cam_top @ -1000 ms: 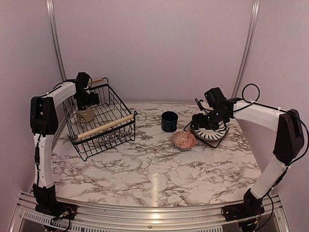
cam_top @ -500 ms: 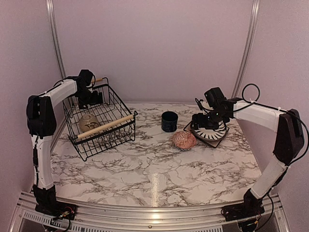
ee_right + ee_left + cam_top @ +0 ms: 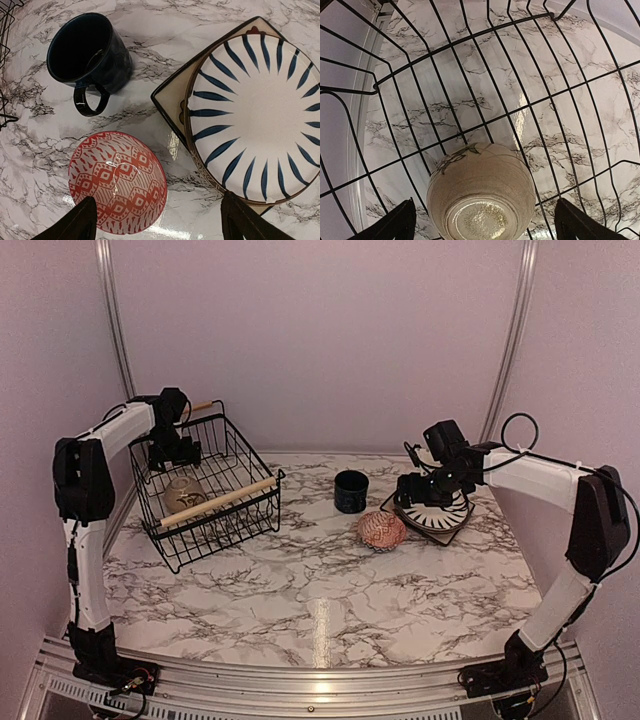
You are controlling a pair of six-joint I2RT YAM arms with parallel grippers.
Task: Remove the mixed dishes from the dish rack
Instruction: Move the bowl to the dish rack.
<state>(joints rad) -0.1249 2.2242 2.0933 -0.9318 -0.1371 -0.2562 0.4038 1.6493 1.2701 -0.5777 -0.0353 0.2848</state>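
The dish rack stands at the back left, its wooden handle across the front. A cream bowl lies upside down inside it, and it also shows in the left wrist view on the rack's wires. My left gripper hangs open just above the bowl, not touching it. The navy mug, red patterned bowl and striped plate on the dark-rimmed cream square plate sit on the table. My right gripper is open and empty above the red bowl and plate edge.
The mug stands upright with its handle towards the red bowl. The striped plate covers most of the square plate. The rack sits close to the left wall and its metal rail. The marble table stretches towards the arm bases.
My left gripper has moved slightly left. The bowl has shifted slightly nearer in the rack. The right arm has barely moved.
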